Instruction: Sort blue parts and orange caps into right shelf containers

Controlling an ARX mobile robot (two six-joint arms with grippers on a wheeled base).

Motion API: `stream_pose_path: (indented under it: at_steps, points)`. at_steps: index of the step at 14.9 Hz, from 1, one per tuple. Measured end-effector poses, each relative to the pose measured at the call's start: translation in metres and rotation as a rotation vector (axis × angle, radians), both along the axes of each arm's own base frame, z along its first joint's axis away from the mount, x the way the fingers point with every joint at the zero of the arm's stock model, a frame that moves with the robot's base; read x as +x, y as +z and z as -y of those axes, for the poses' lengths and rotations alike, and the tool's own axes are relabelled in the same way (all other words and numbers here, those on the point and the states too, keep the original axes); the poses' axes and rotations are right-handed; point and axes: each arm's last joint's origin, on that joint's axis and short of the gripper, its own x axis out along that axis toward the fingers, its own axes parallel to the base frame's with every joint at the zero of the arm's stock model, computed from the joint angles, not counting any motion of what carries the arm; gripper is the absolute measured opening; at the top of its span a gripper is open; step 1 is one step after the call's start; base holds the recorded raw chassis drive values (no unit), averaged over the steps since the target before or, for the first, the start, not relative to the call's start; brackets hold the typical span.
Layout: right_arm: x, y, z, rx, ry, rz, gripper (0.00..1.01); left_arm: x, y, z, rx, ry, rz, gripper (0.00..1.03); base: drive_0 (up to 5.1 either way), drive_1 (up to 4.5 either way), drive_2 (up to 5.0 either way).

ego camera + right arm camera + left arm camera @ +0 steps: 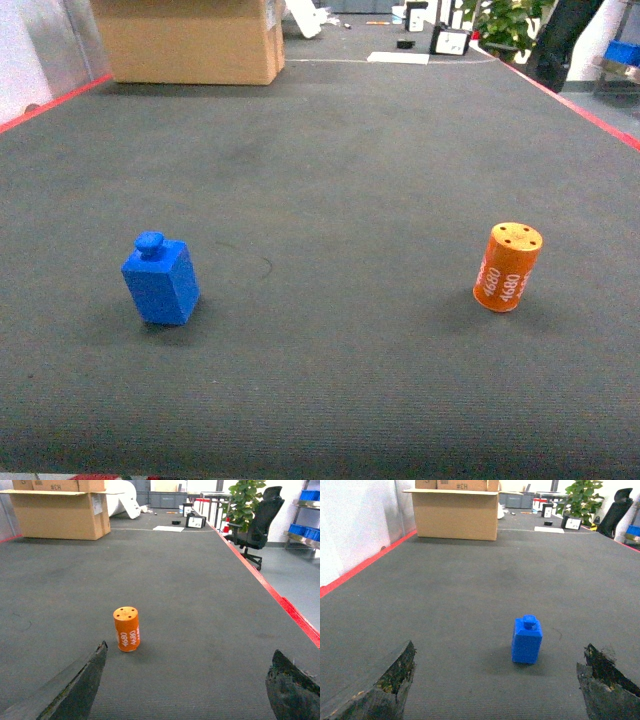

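Blue part (526, 640): upright on tabletop (330, 180), ahead of my left end effector (495, 680), spread wide for approach. Orange cap (126, 629): upright, ahead of my right end effector (185, 680), likewise spread.

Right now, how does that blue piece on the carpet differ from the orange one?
The blue part is a boxy block with a small round knob on top; the orange cap is a round cylinder with a flat top showing small holes. The orange cap carries white digits on its side; the blue part looks plain. The blue part sits on the left, the orange cap on the right. Both stand upright on the dark carpet, untouched.
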Motion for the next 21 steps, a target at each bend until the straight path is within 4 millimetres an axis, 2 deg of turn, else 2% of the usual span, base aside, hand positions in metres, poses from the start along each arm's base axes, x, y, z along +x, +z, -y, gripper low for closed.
stream_pose_path:
  at_steps: [21]
  points:
    - [0.0, 0.0, 0.0, 0.0, 0.0, 0.0, 0.98, 0.0, 0.0, 0.0, 0.0, 0.0, 0.0, 0.98, 0.0, 0.0, 0.0]
